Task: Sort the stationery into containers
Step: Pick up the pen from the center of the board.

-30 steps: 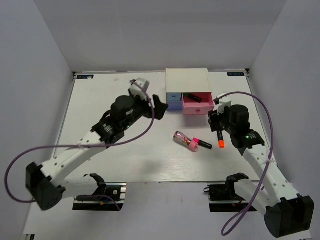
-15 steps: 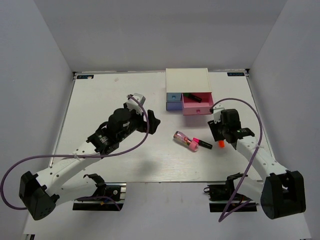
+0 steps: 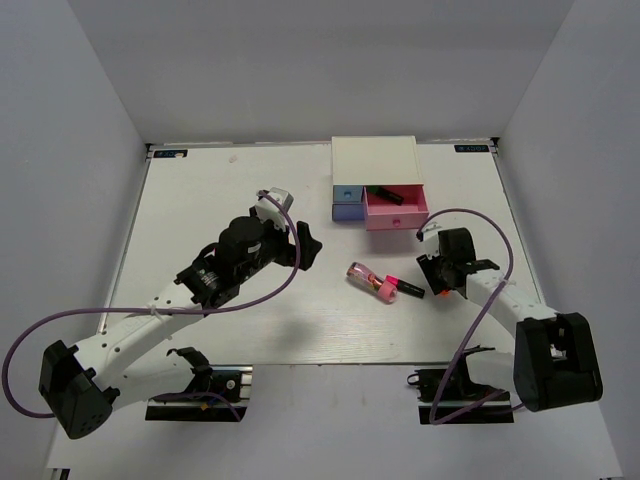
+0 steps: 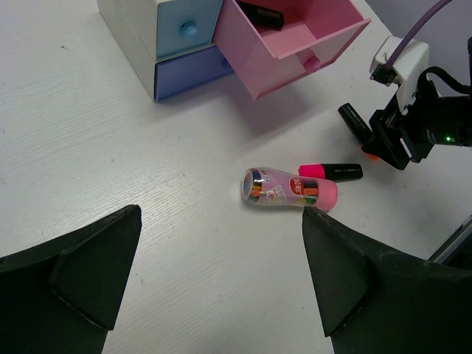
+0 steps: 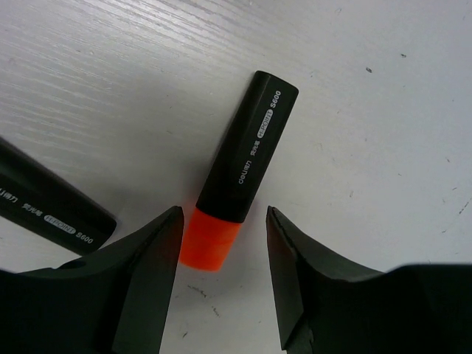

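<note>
Straddling the orange-capped marker (image 5: 247, 158), the right gripper (image 5: 221, 225) stands part-open and empty, jaws clear of the cap, marker's long axis running out between them.

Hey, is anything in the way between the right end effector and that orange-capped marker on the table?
Nothing visible does. The right end effector has its jaws open on either side of the orange-capped marker; a second black marker lies off to the side.

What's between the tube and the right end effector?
The pink-capped marker lies between the tube and the right end effector. The top view shows it best, and the left wrist view shows it too.
</note>
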Robot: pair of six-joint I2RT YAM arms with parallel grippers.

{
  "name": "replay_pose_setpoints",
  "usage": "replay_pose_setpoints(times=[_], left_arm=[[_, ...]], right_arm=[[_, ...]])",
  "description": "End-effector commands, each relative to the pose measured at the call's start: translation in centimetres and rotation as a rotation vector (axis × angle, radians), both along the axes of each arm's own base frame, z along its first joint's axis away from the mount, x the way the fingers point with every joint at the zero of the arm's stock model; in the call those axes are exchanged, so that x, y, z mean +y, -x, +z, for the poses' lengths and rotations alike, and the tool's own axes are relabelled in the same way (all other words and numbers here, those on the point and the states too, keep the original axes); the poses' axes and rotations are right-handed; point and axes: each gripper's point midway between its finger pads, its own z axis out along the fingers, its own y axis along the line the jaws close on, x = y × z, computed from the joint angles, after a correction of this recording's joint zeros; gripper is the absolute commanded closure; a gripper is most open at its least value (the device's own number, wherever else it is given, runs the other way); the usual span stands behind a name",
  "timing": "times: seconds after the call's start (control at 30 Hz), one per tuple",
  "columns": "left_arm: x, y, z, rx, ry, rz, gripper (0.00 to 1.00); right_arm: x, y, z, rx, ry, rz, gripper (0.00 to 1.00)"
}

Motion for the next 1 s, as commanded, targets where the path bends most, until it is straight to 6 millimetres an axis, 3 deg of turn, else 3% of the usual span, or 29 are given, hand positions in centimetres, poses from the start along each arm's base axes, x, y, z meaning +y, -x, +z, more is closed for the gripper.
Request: replay_pose_setpoints(times=[0.0, 0.27, 0.5, 0.97], left_arm=[[-0.1, 0.2, 0.1, -0.001, 0.009, -0.011, 0.00], [-0.1, 0.2, 0.1, -0.001, 0.009, -0.011, 0.00], [0.1, 0.0, 0.1, -0.008, 0.000, -0.005, 0.00], [0.3, 0.0, -0.4, -0.004, -0.008, 0.003, 0.00]], right_arm=[[-0.1, -0.9, -0.3, -0.019, 0.005, 0.019, 0.45], [0.3, -0.1, -1.3, 0.053, -0.072, 0.056, 0.47], [2.8, 1.5, -1.6, 0.134, -0.177, 0.184, 0.52], [3.0, 2.7, -3.1, 0.241, -0.183, 0.209, 0.51]])
